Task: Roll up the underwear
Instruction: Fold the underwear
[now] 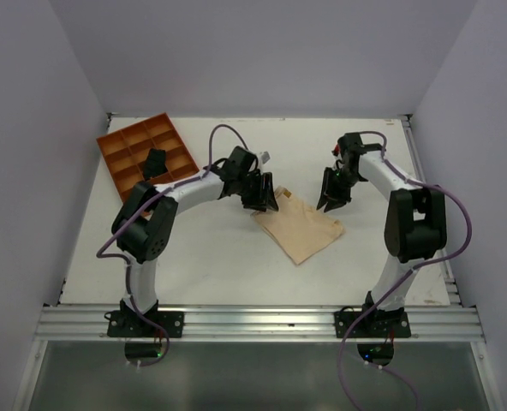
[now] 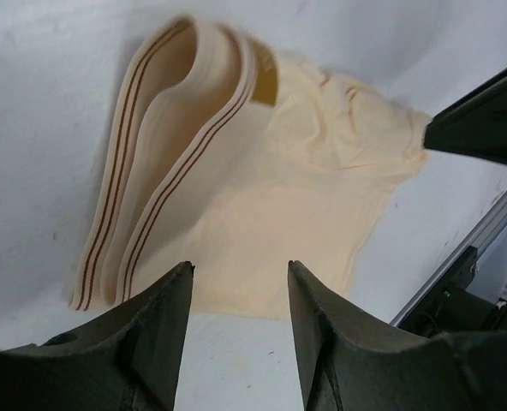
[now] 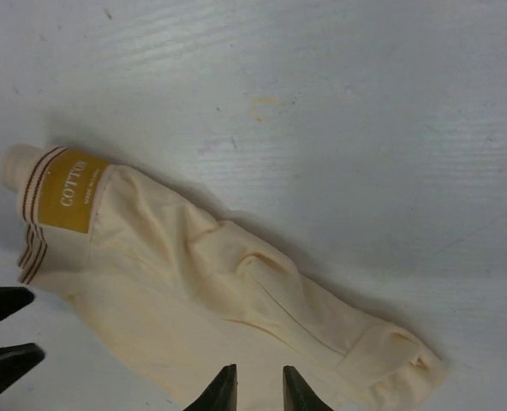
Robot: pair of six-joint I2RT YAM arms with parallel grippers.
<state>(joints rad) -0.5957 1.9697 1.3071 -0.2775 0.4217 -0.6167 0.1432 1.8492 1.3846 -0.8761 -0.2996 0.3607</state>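
Top external: underwear [image 1: 301, 227] long axis upper-left to lower-right.

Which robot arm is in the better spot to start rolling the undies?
Probably left. The left arm's fingers stand wide apart at the edge of the wrinkled pale beige cotton underwear, near its striped waistband; the right arm's fingers sit closer together.

"COTTON" on mustard label [image 3: 62, 190], on underwear [image 3: 236, 300]
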